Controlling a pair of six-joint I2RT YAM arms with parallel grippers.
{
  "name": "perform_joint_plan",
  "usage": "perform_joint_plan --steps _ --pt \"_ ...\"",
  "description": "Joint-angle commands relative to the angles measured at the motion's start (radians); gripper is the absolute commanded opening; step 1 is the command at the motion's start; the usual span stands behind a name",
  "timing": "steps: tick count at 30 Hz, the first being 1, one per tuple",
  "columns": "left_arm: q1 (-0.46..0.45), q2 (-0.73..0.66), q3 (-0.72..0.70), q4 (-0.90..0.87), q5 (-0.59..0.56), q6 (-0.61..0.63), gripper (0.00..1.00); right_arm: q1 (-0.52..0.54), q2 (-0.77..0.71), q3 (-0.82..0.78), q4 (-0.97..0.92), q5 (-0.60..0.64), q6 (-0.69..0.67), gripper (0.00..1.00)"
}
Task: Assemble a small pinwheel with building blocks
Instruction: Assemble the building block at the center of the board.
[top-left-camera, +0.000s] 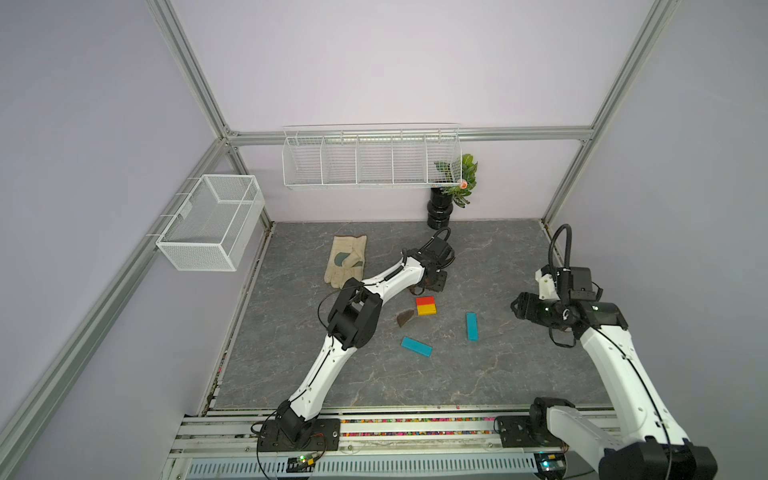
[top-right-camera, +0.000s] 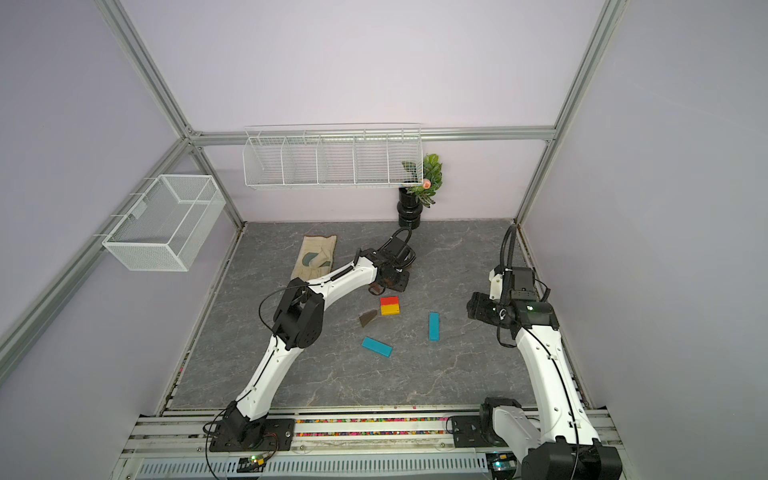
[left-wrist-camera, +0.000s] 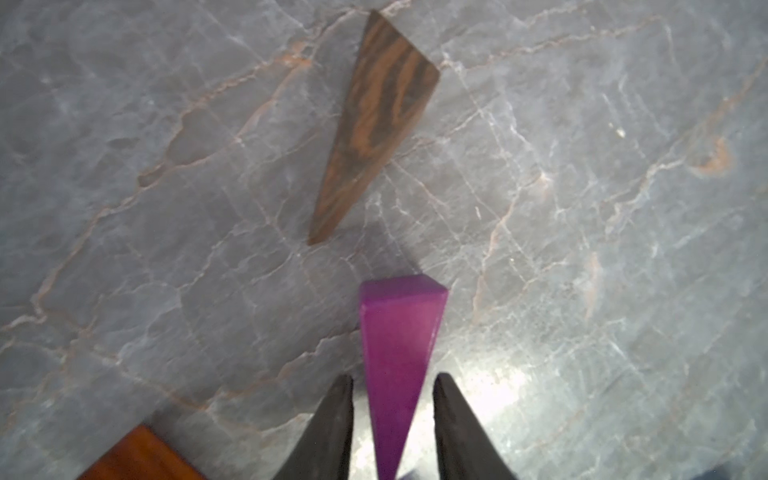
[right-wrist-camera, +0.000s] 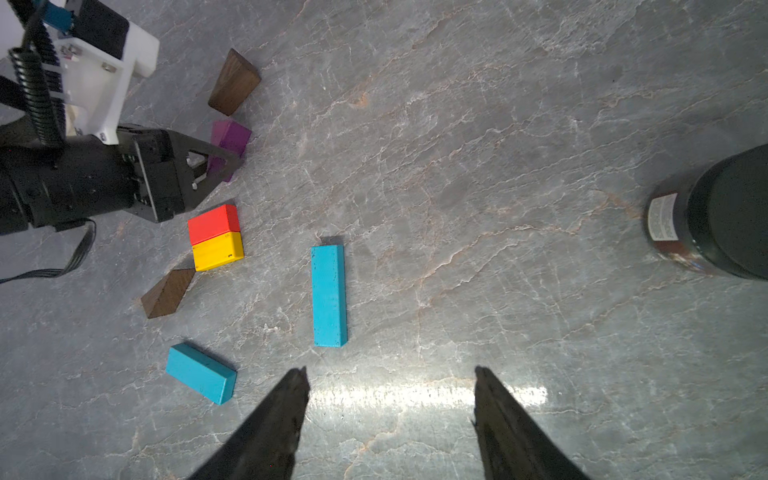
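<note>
Flooring the lilac-walled cell (top-left-camera: 374, 62), grey marbled tabletop (top-left-camera: 498, 374) lies under left gripper (left-wrist-camera: 394, 376) parted around purple wedge (left-wrist-camera: 399, 345); right gripper (right-wrist-camera: 390, 369) spread.

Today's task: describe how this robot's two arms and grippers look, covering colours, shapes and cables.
The left arm and right arm have white shell links with black joints and bases. Thin black cables run alongside; a ribbed black hose arches over the right wrist. The left gripper and right gripper have dark, tapering, pointed fingers.
</note>
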Motion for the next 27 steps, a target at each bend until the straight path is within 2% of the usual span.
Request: perform_joint_plan --steps 1,8,15,19,24,27 --pt "-0.006 -0.024 -0.031 0.015 0.02 -0.026 0.42 -0.006 -0.011 -0.015 0.009 -0.009 0.006 0.67" --pt "-0.006 -0.098 -0.054 0.054 0.026 -0.042 0.53 -0.005 0.0 0.008 0.006 -0.005 0.004 0.67" --pt "0.004 -0.15 0.006 0.068 0.01 -0.019 0.56 -0.006 0.017 0.047 0.005 -0.005 0.003 0.67" --pt "0.016 -0.102 0.097 0.065 -0.009 0.035 0.58 -0.006 0.035 0.061 0.0 -0.011 0.0 0.67" --pt "0.045 0.036 0.307 -0.024 0.001 0.071 0.59 -0.007 0.033 0.063 -0.001 -0.006 0.0 0.67" --pt "0.055 0.093 0.374 -0.026 0.002 0.096 0.58 -0.007 0.043 0.065 -0.001 -0.006 -0.001 0.67"
